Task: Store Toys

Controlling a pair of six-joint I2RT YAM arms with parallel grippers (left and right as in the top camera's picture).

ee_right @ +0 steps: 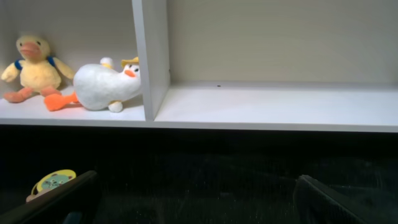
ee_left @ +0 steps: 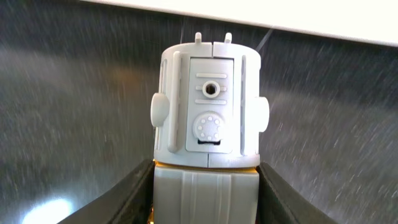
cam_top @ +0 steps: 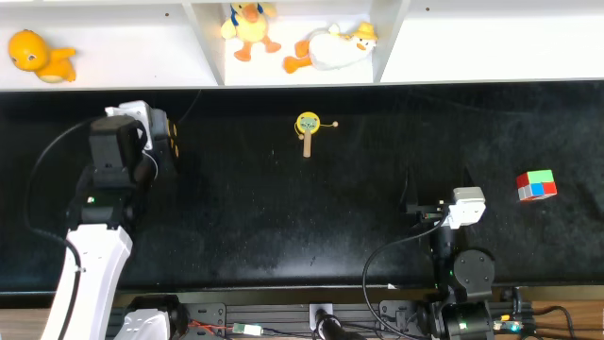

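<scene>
black tabletop below a white shelf point(ee_right: 280, 106). left gripper point(ee_left: 205, 202) is clamped on the base of a grey robot toy point(ee_left: 210, 106), close to the shelf edge. the toy looks like hard plastic - prob. light, rigid and smooth, so maybe slippery; hold the flat lower body, not the side knobs. right gripper point(ee_right: 193, 199) - spread open w/ nothing in it.

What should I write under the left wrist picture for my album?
Left gripper clasps a grey toy robot, the black table behind it.
</scene>
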